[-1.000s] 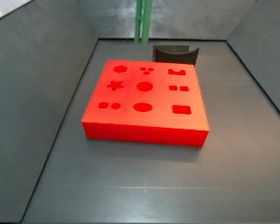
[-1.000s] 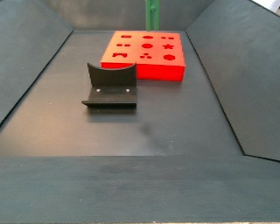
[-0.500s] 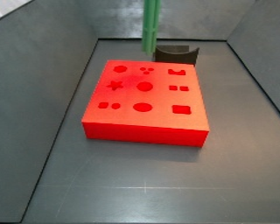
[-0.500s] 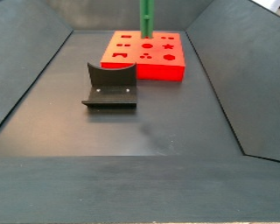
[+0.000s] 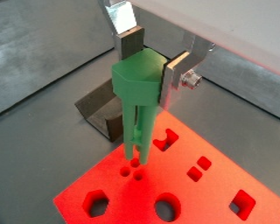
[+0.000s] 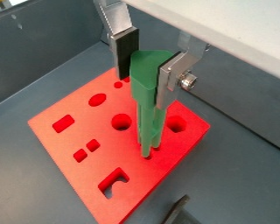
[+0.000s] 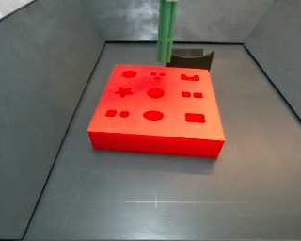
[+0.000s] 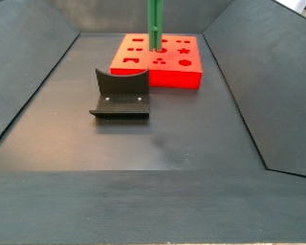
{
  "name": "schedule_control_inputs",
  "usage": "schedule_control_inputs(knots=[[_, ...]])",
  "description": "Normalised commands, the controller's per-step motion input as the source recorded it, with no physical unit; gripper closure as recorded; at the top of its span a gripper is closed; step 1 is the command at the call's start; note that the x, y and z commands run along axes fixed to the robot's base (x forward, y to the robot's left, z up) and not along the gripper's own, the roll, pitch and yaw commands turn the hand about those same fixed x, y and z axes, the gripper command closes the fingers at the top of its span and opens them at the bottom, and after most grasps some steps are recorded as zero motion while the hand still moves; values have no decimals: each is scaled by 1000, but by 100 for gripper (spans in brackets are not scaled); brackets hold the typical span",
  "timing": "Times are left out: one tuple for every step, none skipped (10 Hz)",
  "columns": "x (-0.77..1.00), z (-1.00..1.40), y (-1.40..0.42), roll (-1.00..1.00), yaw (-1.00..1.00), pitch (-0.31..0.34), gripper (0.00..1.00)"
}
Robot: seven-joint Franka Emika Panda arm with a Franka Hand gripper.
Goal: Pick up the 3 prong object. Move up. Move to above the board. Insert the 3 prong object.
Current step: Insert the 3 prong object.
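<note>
Clamped shut on the 3 prong object [image 5: 136,96], the hand [image 5: 146,63] holds it upright above the board [image 7: 157,139], prongs near the three small dots, so insertion looks next.

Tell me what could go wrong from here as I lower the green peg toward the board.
1. In a wrist view, the 3 prong object's prongs hang close above the three small dots in the board; whether they line up is hard to tell, so they might jam on the surface.
2. The tool grips only the wide top, so the long stick could tilt on contact.
3. The fixture stands beside the board; a sideways correction might pass near it.
</note>
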Motion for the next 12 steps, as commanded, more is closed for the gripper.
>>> schedule_control_inputs(knots=[[0,-246,0,86,0,-4,100],[-23,-200,0,56,40,-21,100],[0,-157,0,0,43,-47,100],[0,-151,0,0,29,-46,100],[0,-154,0,0,14,-36,100],[0,-171,0,0,3,-36,100],[0,-183,0,0,0,-33,100],[0,-131,0,0,0,-17,100],[0,-83,0,0,0,0,100],[0,-91,0,0,0,0,100],[0,-77,0,0,0,0,100],[0,-43,0,0,0,0,100]])
